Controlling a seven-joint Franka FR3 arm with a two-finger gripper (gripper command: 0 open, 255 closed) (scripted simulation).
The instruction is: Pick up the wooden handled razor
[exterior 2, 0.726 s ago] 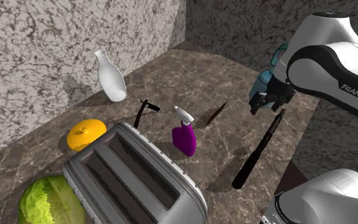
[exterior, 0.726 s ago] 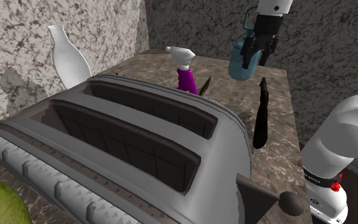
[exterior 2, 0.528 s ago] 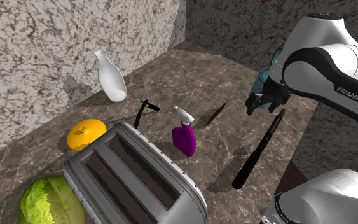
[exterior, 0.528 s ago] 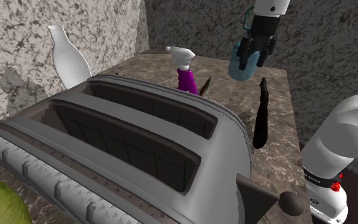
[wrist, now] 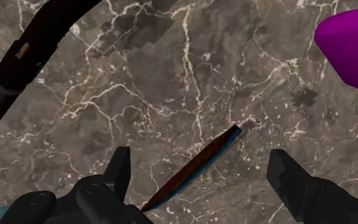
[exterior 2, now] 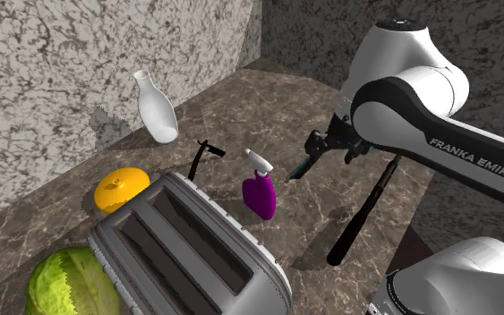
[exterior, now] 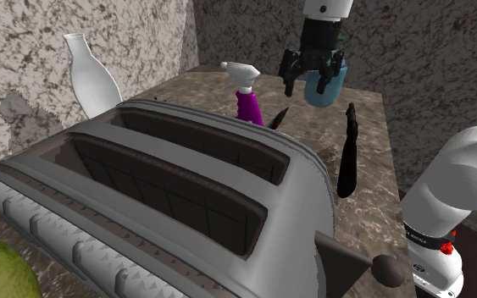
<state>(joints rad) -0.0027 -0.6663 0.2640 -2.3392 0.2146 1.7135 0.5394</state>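
The razor point(wrist: 193, 168) is a slim reddish-brown piece with a blue edge, lying flat on the marble counter point(wrist: 171, 83). My gripper point(wrist: 200, 159) hangs open above it, and the razor lies in line with the gap between the fingers without touching them. In the shoulder view the gripper point(exterior: 306, 86) hovers over the razor point(exterior: 279, 115), just right of the purple spray bottle point(exterior: 246, 100). In the second exterior view the gripper point(exterior 2: 328, 150) sits right over the razor point(exterior 2: 300, 166).
A long black tool point(exterior: 348, 152) lies to the shoulder view's right of the razor, with a teal container point(exterior: 326, 85) behind the gripper. A large toaster point(exterior: 169, 195), a white vase point(exterior 2: 156, 109), an orange point(exterior 2: 120, 190), a lettuce point(exterior 2: 71, 282) and a small black tool point(exterior 2: 205, 154) also stand on the counter.
The arm has swung toward the shoulder view's left, from over the teal container and long black tool to above the razor. The fingers stay open.
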